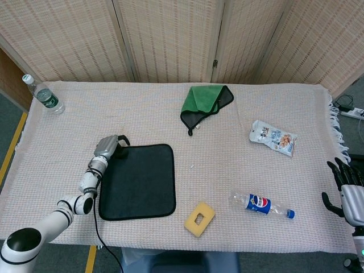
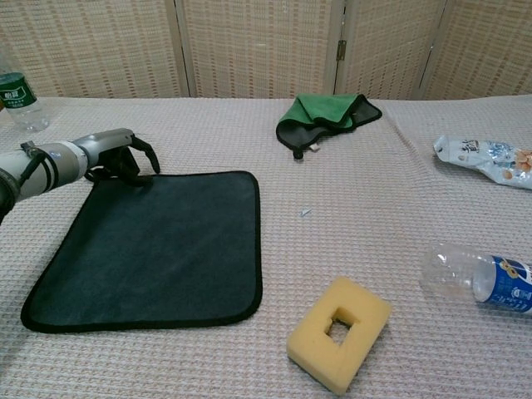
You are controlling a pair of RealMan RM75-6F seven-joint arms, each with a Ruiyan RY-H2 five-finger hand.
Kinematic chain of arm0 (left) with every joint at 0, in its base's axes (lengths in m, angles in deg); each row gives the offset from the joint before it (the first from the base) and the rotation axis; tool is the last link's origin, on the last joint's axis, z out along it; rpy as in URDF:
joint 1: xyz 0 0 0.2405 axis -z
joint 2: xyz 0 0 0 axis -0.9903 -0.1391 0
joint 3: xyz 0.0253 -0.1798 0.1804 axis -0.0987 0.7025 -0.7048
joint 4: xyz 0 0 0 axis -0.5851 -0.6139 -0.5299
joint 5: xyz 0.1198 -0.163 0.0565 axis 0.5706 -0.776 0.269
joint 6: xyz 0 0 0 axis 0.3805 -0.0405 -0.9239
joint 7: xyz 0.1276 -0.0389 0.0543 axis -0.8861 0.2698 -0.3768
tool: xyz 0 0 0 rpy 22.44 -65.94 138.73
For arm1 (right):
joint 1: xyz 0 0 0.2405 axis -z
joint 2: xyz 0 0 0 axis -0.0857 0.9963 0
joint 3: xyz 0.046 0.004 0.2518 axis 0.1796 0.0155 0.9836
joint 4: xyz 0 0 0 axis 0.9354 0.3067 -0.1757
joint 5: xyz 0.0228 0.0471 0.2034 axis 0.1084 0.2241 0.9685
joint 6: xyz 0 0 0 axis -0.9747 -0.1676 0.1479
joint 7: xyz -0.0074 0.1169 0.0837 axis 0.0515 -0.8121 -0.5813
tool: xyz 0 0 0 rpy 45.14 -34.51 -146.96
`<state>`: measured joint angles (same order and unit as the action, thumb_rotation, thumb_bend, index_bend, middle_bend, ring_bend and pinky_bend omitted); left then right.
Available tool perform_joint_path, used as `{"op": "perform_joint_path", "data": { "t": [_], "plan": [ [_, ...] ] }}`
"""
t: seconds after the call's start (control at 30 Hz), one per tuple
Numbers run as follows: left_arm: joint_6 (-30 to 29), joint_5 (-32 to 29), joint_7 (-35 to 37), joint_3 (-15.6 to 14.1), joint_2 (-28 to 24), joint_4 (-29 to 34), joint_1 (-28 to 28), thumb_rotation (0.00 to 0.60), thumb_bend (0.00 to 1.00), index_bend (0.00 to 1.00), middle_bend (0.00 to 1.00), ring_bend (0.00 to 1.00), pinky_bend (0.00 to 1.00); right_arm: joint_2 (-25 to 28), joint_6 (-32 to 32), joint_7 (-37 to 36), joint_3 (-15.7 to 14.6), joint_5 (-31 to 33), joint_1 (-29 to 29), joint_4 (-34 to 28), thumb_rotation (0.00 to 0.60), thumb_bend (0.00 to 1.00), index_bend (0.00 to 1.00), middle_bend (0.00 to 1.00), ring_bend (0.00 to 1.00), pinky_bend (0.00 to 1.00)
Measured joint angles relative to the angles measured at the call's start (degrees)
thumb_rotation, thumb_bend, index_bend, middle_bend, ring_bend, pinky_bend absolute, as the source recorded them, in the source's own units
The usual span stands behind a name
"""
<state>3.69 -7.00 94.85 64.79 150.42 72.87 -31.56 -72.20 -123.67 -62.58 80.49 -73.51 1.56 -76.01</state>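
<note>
My left hand (image 2: pixel 116 155) sits at the far left corner of the dark cloth (image 2: pixel 154 245), fingers curled down over the hem where its little loop is — whether I actually have fabric pinched or only rest on it, I cannot tell from either view. The cloth lies flat on the table (image 1: pixel 227 170), near the front edge, left of the sponge (image 2: pixel 339 332). My right hand (image 1: pixel 351 193) hangs off the table's right end, fingers spread, holding nothing. The risk I see is a thin grip: the cloth is flat against the woven table cover, so my fingertips could slide over the hem and close on air, or snag the cover beneath and drag it along. If I do catch only the loop, the cloth may swing or bunch instead of folding cleanly. A wide sweep toward the right could brush the sponge, which sits just off the cloth's near corner; the bottle (image 1: pixel 261 205), snack bag (image 1: pixel 273 137) and green cloth (image 1: pixel 206 101) are well apart — little danger there.
</note>
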Motion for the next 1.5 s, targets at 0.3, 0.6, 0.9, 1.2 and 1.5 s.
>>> {"op": "perform_joint_path", "data": {
  "t": [0.3,0.6,0.9,1.2,1.5],
  "plan": [
    [1.1,3.3,4.9,-1.5,1.9,-3.6,0.7,0.600,0.46,0.47,1.00,1.00,1.00,0.4,-0.2,-0.2,-0.2,-0.3,0.3,-0.3,0.600,0.49,0.00,0.00,0.00,0.00],
    [-2.4,6.0,7.6,-2.5,3.7,-7.1,0.7,0.600,0.45,0.62,1.00,1.00,1.00,0.7,0.8,-0.1,-0.5,-0.3,0.1,-0.7,0.600,0.49,0.00,0.00,0.00,0.00],
    [-6.0,8.6,9.6,-4.1,6.2,-11.4,0.3,0.600,0.45,0.68,1.00,1.00,1.00,1.0,0.3,-0.5,-0.5,-0.6,0.4,-1.0,0.600,0.49,0.00,0.00,0.00,0.00],
    [-13.9,10.4,8.3,-5.0,4.7,-6.2,-1.7,0.600,0.46,0.69,1.00,1.00,1.00,1.1,-0.1,-0.8,-1.0,-2.1,0.4,-1.3,0.600,0.49,0.00,0.00,0.00,0.00],
    [-21.5,11.3,-3.4,-6.4,-0.5,10.6,-6.0,0.600,0.46,0.69,1.00,1.00,1.00,1.4,-3.0,-0.6,-2.1,-5.7,1.3,-2.4,0.600,0.49,0.00,0.00,0.00,0.00]
  ]
}}
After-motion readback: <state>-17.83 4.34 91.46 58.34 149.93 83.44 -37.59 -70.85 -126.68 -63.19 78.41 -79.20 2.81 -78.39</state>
